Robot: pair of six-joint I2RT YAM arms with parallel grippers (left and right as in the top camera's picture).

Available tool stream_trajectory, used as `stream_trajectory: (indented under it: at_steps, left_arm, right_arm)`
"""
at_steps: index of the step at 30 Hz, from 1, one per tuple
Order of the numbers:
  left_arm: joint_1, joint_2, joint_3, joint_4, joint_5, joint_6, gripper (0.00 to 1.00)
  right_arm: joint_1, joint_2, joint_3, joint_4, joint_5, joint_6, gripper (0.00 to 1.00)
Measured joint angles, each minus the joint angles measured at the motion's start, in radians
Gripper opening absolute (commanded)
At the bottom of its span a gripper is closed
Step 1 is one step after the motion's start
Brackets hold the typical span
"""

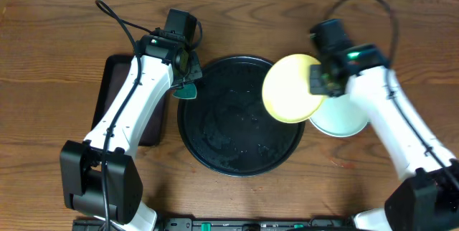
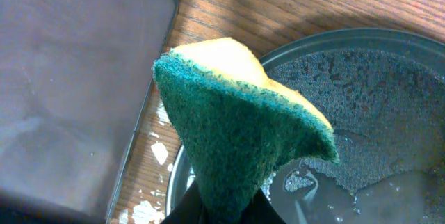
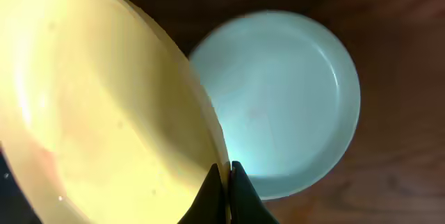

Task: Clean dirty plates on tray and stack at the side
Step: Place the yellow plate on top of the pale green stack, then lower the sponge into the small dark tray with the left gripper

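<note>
My right gripper (image 1: 321,79) is shut on the rim of the pale yellow plate (image 1: 290,89) and holds it tilted in the air over the right edge of the round black tray (image 1: 215,152). In the right wrist view the yellow plate (image 3: 97,99) fills the left, pinched between the fingers (image 3: 228,172). A mint-blue plate (image 1: 343,120) lies on the table right of the tray, also in the right wrist view (image 3: 285,99). My left gripper (image 1: 185,87) is shut on a green-and-yellow sponge (image 2: 236,126) at the tray's upper left rim (image 2: 361,37). The tray is wet.
A smaller dark rectangular tray (image 1: 115,73) lies left of the round tray, under the left arm; it also fills the left of the left wrist view (image 2: 62,85). Shiny water drops sit on the wood between the two trays (image 2: 160,153).
</note>
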Motion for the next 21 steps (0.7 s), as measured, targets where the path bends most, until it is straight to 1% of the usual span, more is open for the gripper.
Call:
stream_trajectory:
  at_steps: [3, 6, 10, 13, 17, 18, 19, 21]
  left_arm:
    - [0.0, 0.0, 0.0, 0.0, 0.0, 0.0, 0.1]
    - [0.0, 0.0, 0.0, 0.0, 0.0, 0.0, 0.1]
    - [0.0, 0.0, 0.0, 0.0, 0.0, 0.0, 0.1]
    - [0.0, 0.0, 0.0, 0.0, 0.0, 0.0, 0.1]
    - [0.0, 0.0, 0.0, 0.0, 0.0, 0.0, 0.1]
    - [0.0, 0.0, 0.0, 0.0, 0.0, 0.0, 0.1]
    - [0.0, 0.0, 0.0, 0.0, 0.0, 0.0, 0.1]
    - [0.0, 0.0, 0.0, 0.0, 0.0, 0.0, 0.08]
  right_arm:
    - [-0.12, 0.0, 0.0, -0.043, -0.07, -0.037, 0.01]
    - [-0.211, 0.0, -0.001, -0.069, -0.077, -0.055, 0.01]
    - [-0.321, 0.0, -0.027, -0.061, -0.065, -0.07, 0.01]
    - [-0.374, -0.002, -0.075, -0.032, -0.058, -0.076, 0.01]
    - [-0.41, -0.002, -0.15, 0.035, -0.054, -0.078, 0.02]
    - [-0.413, -0.002, -0.164, 0.048, -0.053, -0.078, 0.11]
    - [-0.413, -0.002, -0.193, 0.071, -0.053, -0.079, 0.17]
    - [-0.413, -0.003, -0.225, 0.107, -0.06, -0.087, 0.33]
